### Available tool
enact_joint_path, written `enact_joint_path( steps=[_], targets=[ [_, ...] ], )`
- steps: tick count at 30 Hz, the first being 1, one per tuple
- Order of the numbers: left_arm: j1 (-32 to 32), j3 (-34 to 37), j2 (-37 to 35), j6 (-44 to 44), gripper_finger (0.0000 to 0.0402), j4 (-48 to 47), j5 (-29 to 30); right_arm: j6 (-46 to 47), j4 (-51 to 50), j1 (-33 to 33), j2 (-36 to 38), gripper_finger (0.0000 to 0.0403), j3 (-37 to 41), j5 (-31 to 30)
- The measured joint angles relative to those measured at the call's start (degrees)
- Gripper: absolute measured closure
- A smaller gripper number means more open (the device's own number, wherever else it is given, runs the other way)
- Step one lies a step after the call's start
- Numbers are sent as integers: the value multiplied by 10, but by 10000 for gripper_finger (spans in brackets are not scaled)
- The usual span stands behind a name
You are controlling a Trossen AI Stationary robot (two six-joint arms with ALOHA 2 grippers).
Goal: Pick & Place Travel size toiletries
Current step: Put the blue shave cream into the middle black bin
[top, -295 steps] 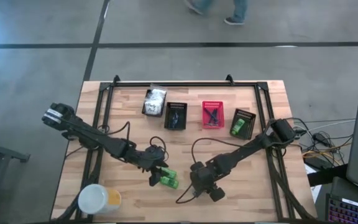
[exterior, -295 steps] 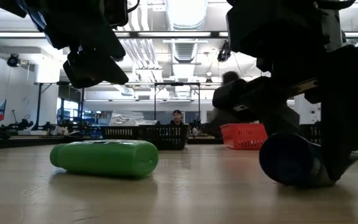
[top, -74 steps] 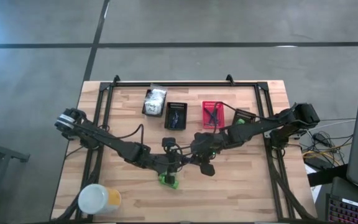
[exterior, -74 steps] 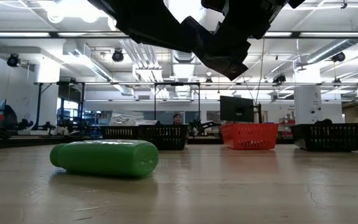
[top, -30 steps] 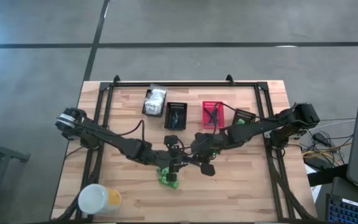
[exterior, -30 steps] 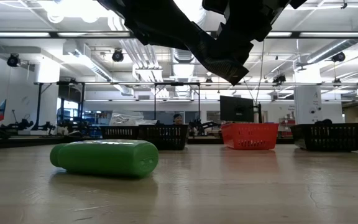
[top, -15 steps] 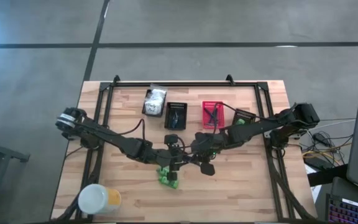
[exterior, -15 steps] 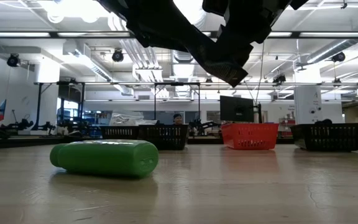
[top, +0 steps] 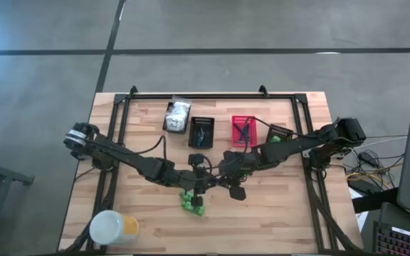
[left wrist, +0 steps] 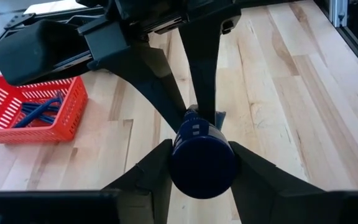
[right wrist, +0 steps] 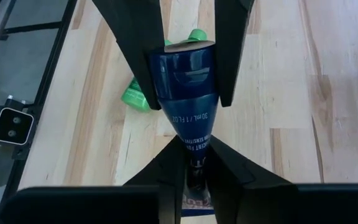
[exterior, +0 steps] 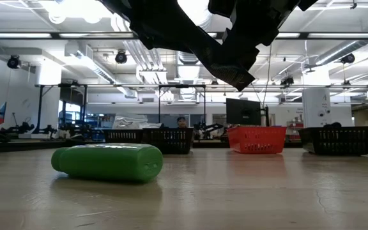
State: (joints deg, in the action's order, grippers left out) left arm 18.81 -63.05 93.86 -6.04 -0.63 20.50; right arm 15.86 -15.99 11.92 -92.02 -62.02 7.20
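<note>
A white and yellow tub [top: 110,229] is seen at the near left corner of the table [top: 148,231]. A green bottle [top: 193,203] is lying near the middle. Just above it, a dark blue tube [right wrist: 184,84] is gripped at its wide cap end by the left gripper [left wrist: 197,140] and pinched at its flat tail by the right gripper [right wrist: 191,163]. Four small baskets [top: 244,131] are lined up along the far side.

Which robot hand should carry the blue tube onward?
Probably the left hand: it grips the blue tube around its thick cap end, while the right hand only pinches the flat tail.
</note>
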Motion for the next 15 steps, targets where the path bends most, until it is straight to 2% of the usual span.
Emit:
enact_joint_path(
  steps=[15],
  targets=[
    [-1,3,-6,-17,267,-47,35,8,-8,0,20,213,-2,-1]
  ],
)
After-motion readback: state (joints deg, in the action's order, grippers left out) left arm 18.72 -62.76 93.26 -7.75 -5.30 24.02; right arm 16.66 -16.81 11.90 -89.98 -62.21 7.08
